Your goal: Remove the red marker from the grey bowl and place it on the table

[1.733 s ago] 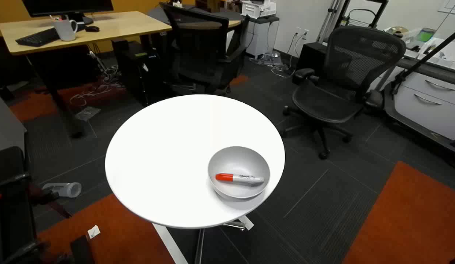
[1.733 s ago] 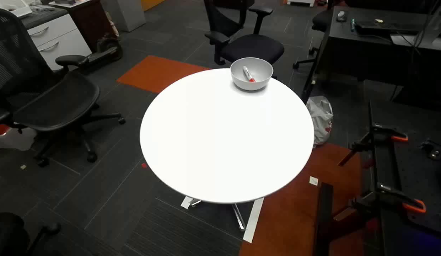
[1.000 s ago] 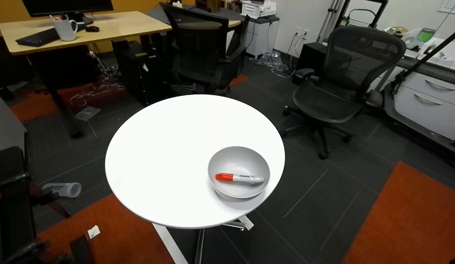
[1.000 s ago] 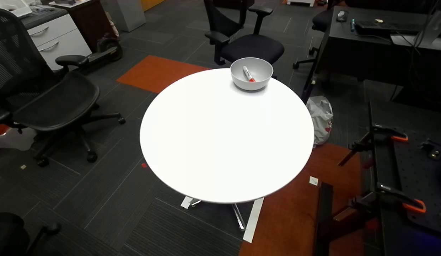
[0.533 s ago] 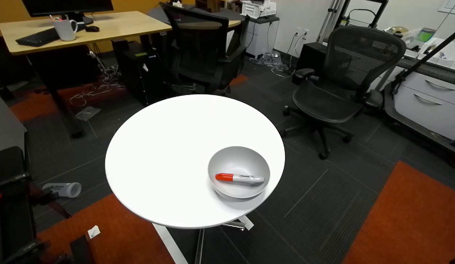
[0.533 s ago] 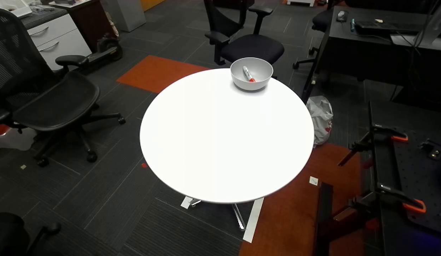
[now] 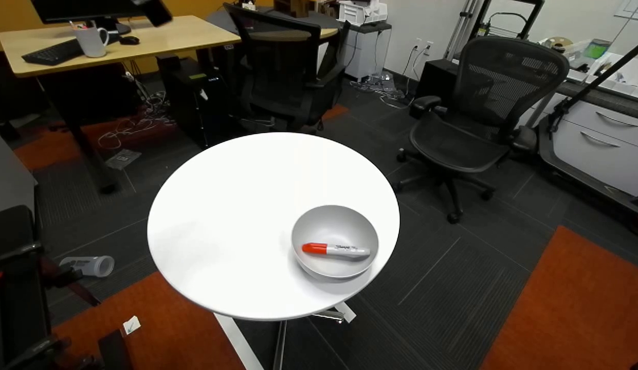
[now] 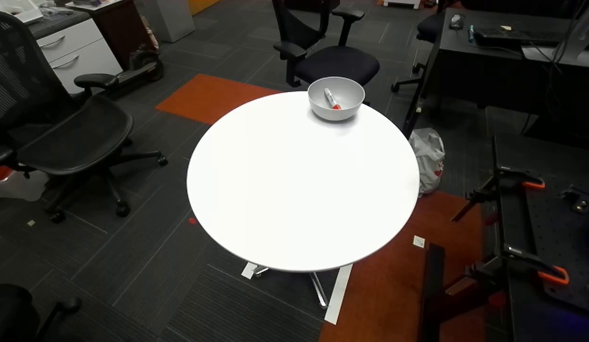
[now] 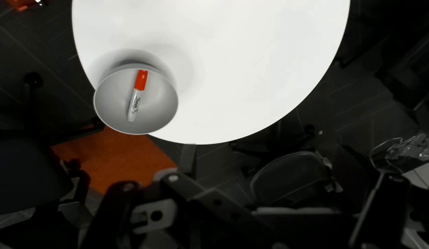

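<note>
The red marker [image 7: 335,250] lies inside the grey bowl [image 7: 331,221], with its red cap and pale barrel showing. The bowl stands near the edge of the white round table [image 7: 236,205]. The marker [image 8: 331,99], bowl [image 8: 339,115] and table [image 8: 299,180] also show in the other exterior picture. In the wrist view the marker [image 9: 137,95] rests in the bowl [image 9: 155,117] on the table [image 9: 252,76], at the left. My gripper [image 9: 287,167] is open, its fingers wide apart with nothing between them. It is away from the bowl.
Black office chairs [image 7: 488,103] [image 8: 337,66] stand around the table. A wooden desk [image 7: 180,33] with a mug [image 7: 91,41] is at the back. A dark bench with orange-handled clamps [image 8: 553,275] is beside the table.
A dark part of my arm or gripper has come into an exterior view at the top left, above the desk. A faint shadow has appeared on the table. The marker and bowl have not moved.
</note>
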